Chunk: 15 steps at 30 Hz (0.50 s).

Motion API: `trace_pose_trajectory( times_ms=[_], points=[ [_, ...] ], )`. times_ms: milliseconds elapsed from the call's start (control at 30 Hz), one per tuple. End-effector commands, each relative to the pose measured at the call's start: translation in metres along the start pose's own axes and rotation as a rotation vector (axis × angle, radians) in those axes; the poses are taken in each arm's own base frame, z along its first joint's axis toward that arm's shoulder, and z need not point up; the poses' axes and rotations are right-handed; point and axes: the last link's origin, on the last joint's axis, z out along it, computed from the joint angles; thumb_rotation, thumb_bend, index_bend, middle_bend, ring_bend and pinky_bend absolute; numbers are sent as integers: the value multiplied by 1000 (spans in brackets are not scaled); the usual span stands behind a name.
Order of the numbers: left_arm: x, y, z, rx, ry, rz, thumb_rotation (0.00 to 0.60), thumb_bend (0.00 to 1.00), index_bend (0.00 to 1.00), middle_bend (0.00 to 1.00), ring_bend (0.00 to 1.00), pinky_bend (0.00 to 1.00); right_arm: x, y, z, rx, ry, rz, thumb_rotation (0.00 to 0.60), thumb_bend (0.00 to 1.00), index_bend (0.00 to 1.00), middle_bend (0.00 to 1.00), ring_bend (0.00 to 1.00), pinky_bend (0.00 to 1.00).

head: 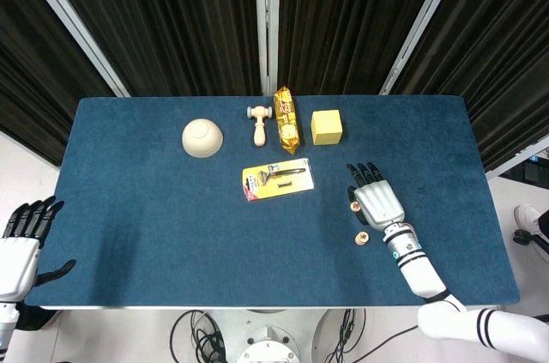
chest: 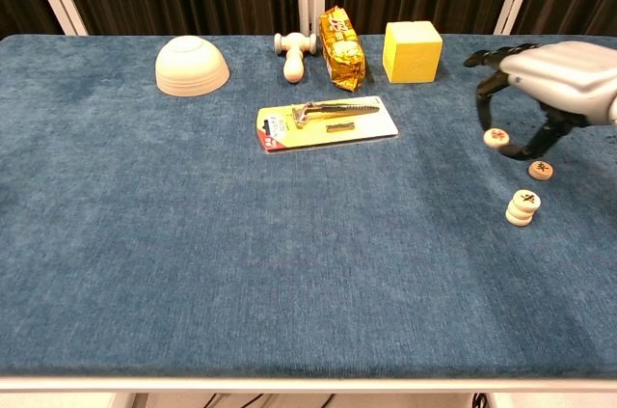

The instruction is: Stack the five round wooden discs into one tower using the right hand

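My right hand (chest: 553, 86) hovers over the table's right side and pinches a round wooden disc (chest: 496, 138) between thumb and fingertip, clear of the cloth. In the head view the same hand (head: 377, 202) shows with the held disc (head: 353, 205) at its left edge. A short stack of discs (chest: 523, 207) (head: 362, 237) stands on the cloth just in front of the hand. One single disc (chest: 541, 170) lies flat between stack and hand, below the thumb; the head view hides it. My left hand (head: 21, 243) hangs off the table's lower left, fingers apart, holding nothing.
Along the back stand an upturned pale bowl (chest: 192, 65), a small wooden mallet (chest: 294, 53), a golden snack bag (chest: 341, 35) and a yellow cube (chest: 412, 51). A carded tool package (chest: 326, 122) lies mid-table. The blue cloth table's right edge (head: 491, 200) is well away from the hand.
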Motion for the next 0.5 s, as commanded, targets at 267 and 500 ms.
trace_pose_trajectory(
  times_ms=[267, 500],
  points=[
    [-1, 2, 0, 0, -4, 6, 600, 136, 77, 0, 0, 0, -3, 6, -40, 40, -82, -32, 600, 238, 558, 49, 0, 0],
    [-1, 1, 0, 2, -2, 5, 600, 137, 77, 0, 0, 0, -9, 0, -46, 57, -105, -49, 600, 237, 557, 51, 0, 0]
  ],
)
